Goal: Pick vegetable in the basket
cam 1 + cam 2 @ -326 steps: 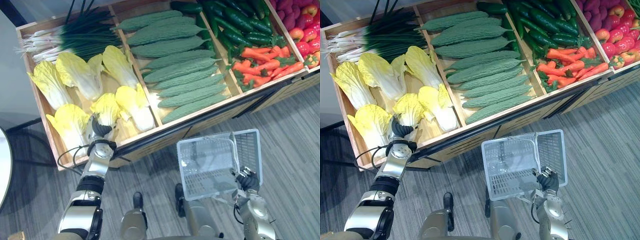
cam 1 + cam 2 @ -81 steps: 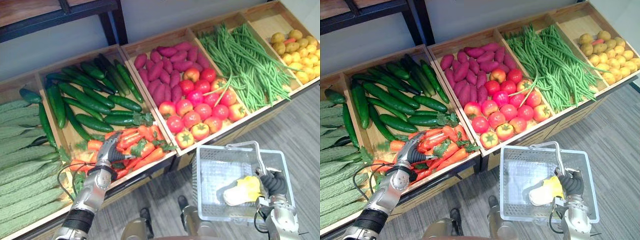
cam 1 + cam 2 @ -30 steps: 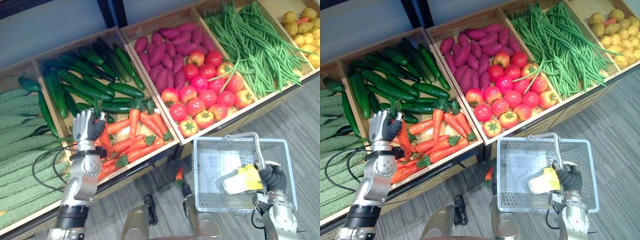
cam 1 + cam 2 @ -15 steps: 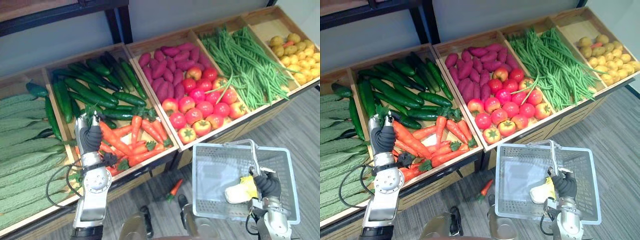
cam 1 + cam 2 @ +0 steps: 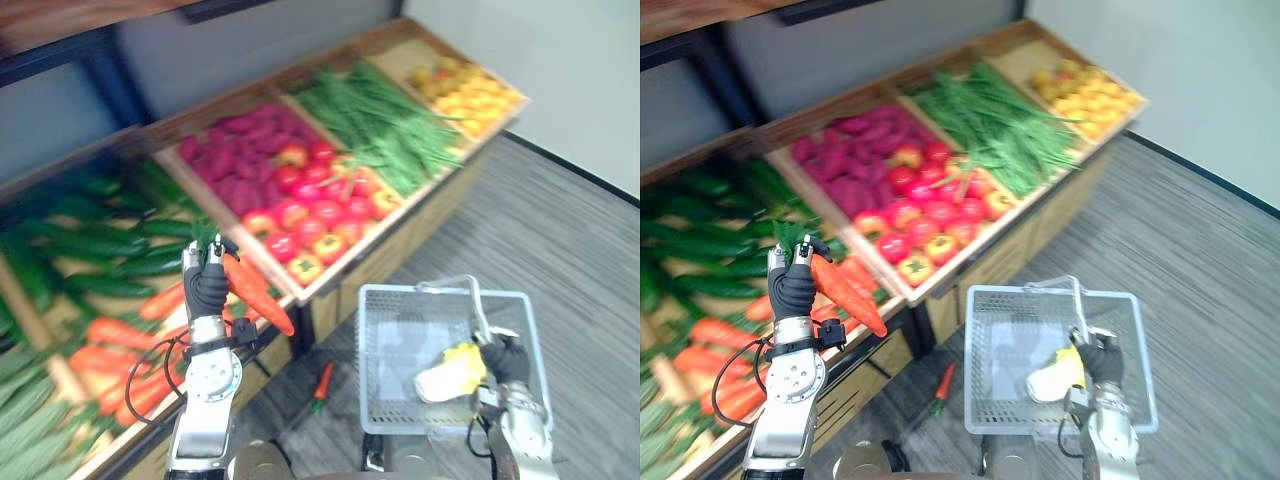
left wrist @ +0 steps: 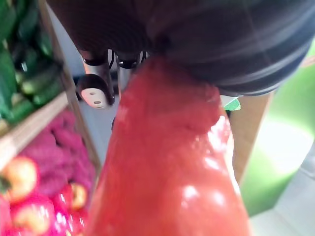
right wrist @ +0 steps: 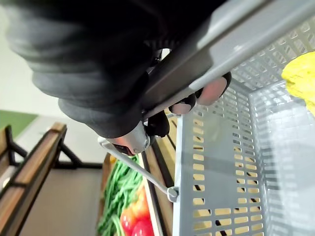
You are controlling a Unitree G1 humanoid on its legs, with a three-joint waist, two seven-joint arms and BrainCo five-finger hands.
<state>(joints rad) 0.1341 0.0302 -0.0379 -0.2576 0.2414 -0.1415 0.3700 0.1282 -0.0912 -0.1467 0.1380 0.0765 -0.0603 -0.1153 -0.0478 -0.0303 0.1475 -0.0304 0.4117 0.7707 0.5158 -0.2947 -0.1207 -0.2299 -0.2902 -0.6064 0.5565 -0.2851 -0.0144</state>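
The carrot [image 5: 257, 296] was gripped at its leafy end by the curled fingers of the left hand [image 5: 207, 288]; its long axis slanted downward, tip pointing toward the basket [image 5: 395, 330]; the basket hung lower and well apart to the right, its handle enclosed by the right hand [image 5: 506, 361]; a yellow cabbage [image 5: 448, 373] lay inside; the drop would likely need a rightward carry.

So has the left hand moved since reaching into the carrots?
Yes, upward: the left hand now holds a carrot clear above the crated carrots.
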